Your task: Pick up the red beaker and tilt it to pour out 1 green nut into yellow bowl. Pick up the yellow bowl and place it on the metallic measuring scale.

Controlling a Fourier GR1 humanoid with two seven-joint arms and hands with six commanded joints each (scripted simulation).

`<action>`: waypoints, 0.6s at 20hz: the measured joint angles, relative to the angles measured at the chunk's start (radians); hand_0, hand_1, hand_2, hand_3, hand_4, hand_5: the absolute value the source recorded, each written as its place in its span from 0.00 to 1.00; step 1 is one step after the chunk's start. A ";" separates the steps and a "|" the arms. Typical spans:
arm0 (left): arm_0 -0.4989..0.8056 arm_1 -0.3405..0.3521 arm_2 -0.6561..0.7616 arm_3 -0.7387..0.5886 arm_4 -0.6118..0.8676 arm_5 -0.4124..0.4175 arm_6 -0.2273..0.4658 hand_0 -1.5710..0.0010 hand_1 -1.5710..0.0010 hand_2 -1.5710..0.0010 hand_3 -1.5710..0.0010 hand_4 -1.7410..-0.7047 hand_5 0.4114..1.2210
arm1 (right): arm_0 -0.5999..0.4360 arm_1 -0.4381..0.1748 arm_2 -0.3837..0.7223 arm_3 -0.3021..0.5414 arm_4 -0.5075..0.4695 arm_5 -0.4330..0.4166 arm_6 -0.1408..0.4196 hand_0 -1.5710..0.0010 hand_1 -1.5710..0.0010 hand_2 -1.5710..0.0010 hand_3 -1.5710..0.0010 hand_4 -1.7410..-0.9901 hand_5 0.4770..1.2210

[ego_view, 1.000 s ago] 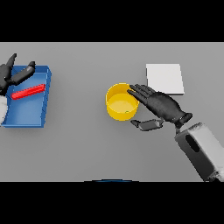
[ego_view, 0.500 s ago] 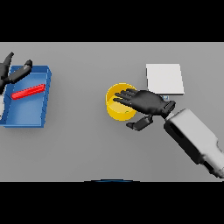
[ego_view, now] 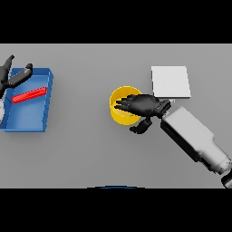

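We found the right robot hand [ego_view: 144, 105] stretched over the yellow bowl [ego_view: 118, 113], its dark fingers lying fairly straight and slightly spread across the bowl's open top, fingertips reaching toward the bowl's left wall. The thumb hung below, just outside the bowl's lower right rim, so the rim sat between thumb and fingers; whether anything actually touched the bowl we could not tell. The bowl was round, smooth and plain yellow, and the hand hid much of its inside.

Just above and to the right of that hand lay the metallic measuring scale [ego_view: 170, 81], a flat, pale, square plate, close to the bowl but apart from it. Nothing lay between bowl and scale.

Well away to the left of that hand, a blue rectangular tray [ego_view: 31, 123] with low walls sat on the grey tabletop [ego_view: 81, 154]. Inside it lay the red beaker [ego_view: 30, 95] on its side, a slim red shape set at a slant. The left robot hand [ego_view: 14, 76] showed at the tray's upper left corner, fingers spread apart and holding nothing.
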 measured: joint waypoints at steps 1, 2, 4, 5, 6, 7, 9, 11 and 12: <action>-0.003 0.001 0.000 0.012 -0.002 -0.004 0.003 1.00 1.00 1.00 1.00 0.92 0.37 | 0.002 0.006 0.004 0.013 0.004 -0.005 0.004 1.00 1.00 1.00 0.99 0.73 0.31; 0.006 0.008 0.001 0.010 -0.003 -0.007 -0.010 1.00 1.00 1.00 1.00 0.92 0.37 | 0.001 0.014 0.004 0.024 0.002 -0.007 0.004 1.00 1.00 0.99 0.97 0.71 0.34; -0.011 0.002 -0.002 0.017 -0.004 -0.008 0.008 1.00 1.00 1.00 1.00 0.92 0.37 | -0.004 0.012 0.003 0.034 0.003 -0.013 -0.010 0.97 0.96 0.94 0.92 0.64 0.45; -0.001 0.005 0.004 0.012 0.005 -0.012 -0.005 1.00 1.00 1.00 1.00 0.92 0.37 | -0.009 0.012 0.002 0.038 0.007 -0.015 -0.002 0.88 0.88 0.88 0.86 0.58 0.56; -0.012 0.002 0.000 0.025 -0.006 -0.007 0.000 1.00 1.00 1.00 1.00 0.92 0.37 | -0.003 0.015 0.006 0.032 0.009 -0.018 -0.003 0.71 0.74 0.78 0.79 0.50 0.65; -0.012 0.007 0.003 0.022 -0.003 -0.009 -0.008 1.00 1.00 1.00 1.00 0.92 0.37 | -0.010 0.021 0.004 0.039 0.008 -0.021 -0.010 0.57 0.59 0.62 0.64 0.41 0.72; -0.002 0.000 0.001 0.013 0.002 -0.009 -0.010 1.00 1.00 1.00 1.00 0.92 0.36 | -0.019 0.018 0.002 0.042 0.003 -0.020 -0.025 0.36 0.38 0.40 0.50 0.27 0.82; -0.004 0.000 0.001 0.015 0.001 -0.010 -0.016 1.00 1.00 1.00 1.00 0.92 0.37 | -0.022 0.017 0.007 0.044 -0.001 -0.016 -0.036 0.23 0.24 0.28 0.38 0.17 0.88; -0.010 0.002 -0.004 0.008 -0.004 -0.010 -0.006 1.00 1.00 1.00 1.00 0.92 0.37 | -0.018 0.011 0.008 0.034 -0.008 -0.012 -0.037 0.19 0.19 0.24 0.35 0.14 0.91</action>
